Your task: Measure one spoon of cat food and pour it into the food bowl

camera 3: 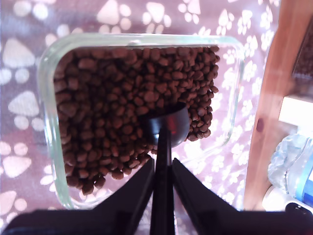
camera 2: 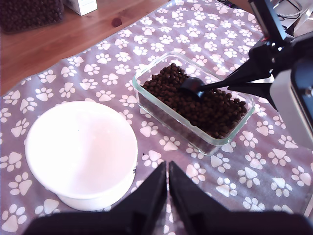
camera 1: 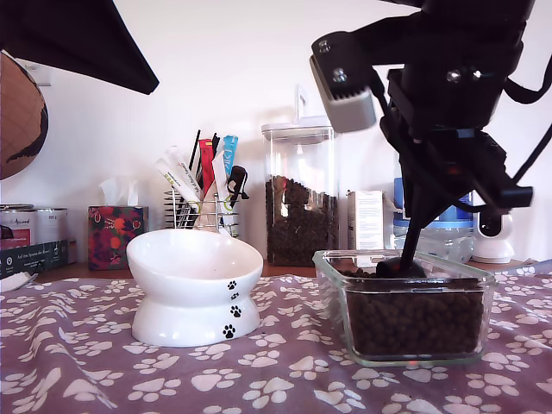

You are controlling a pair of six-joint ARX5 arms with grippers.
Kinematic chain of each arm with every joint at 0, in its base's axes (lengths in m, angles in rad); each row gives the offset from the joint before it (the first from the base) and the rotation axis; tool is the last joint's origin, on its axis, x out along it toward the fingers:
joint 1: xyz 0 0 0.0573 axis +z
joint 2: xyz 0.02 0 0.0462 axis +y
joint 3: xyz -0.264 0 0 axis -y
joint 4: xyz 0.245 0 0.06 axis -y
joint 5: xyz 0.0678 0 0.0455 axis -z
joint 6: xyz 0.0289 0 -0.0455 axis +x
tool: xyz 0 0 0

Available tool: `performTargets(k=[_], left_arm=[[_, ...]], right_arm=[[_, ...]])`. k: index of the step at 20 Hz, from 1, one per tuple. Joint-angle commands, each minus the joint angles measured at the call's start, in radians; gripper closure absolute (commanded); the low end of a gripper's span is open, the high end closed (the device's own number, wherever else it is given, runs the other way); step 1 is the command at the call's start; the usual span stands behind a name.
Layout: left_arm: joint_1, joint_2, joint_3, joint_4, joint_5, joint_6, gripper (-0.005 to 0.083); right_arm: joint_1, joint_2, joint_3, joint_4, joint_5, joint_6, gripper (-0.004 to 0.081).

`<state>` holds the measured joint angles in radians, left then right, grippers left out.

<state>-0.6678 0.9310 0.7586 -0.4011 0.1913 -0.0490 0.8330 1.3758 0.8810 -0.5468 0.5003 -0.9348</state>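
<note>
My second gripper [camera 3: 161, 164] is shut on the thin handle of the black spoon [camera 3: 166, 125], whose round bowl rests on the cat food [camera 3: 112, 112]. I cannot tell whether pellets lie in it. In the exterior view that gripper [camera 1: 429, 185] hangs over the square glass dish [camera 1: 332, 285] at the right, and the spoon [camera 1: 399, 266] dips into the kibble [camera 1: 414, 319]. The white food bowl [camera 1: 194, 285] with black paw prints stands empty to the dish's left. My first gripper [camera 2: 167, 193] hovers high above the bowl [camera 2: 80, 152], shut on nothing, with the spoon [camera 2: 191, 87] beyond it.
A purple paw-print cloth [camera 1: 285, 379] covers the table. Behind stand a tall clear canister of kibble [camera 1: 299, 198], a wire caddy of coloured utensils [camera 1: 205, 194], a tissue box [camera 1: 116, 235], a water bottle [camera 1: 448, 228] and a small white camera [camera 1: 494, 235].
</note>
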Motion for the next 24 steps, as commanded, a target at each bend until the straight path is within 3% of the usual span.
performTargets(k=[1,15,24], left_arm=[[-0.002,-0.003,-0.018,-0.002,0.002,-0.003,0.0793],[-0.002,-0.003,-0.018,-0.047,0.002,-0.006,0.0793],[-0.002,-0.003,-0.018,-0.049,0.001,-0.007,0.0793]], right_arm=[[0.003,0.020,0.014,-0.008,-0.016,0.055,0.0783],[-0.023,0.020,0.015,-0.042,-0.125,0.537,0.0783],[-0.038,0.020,0.015,-0.039,-0.148,0.782,0.0783]])
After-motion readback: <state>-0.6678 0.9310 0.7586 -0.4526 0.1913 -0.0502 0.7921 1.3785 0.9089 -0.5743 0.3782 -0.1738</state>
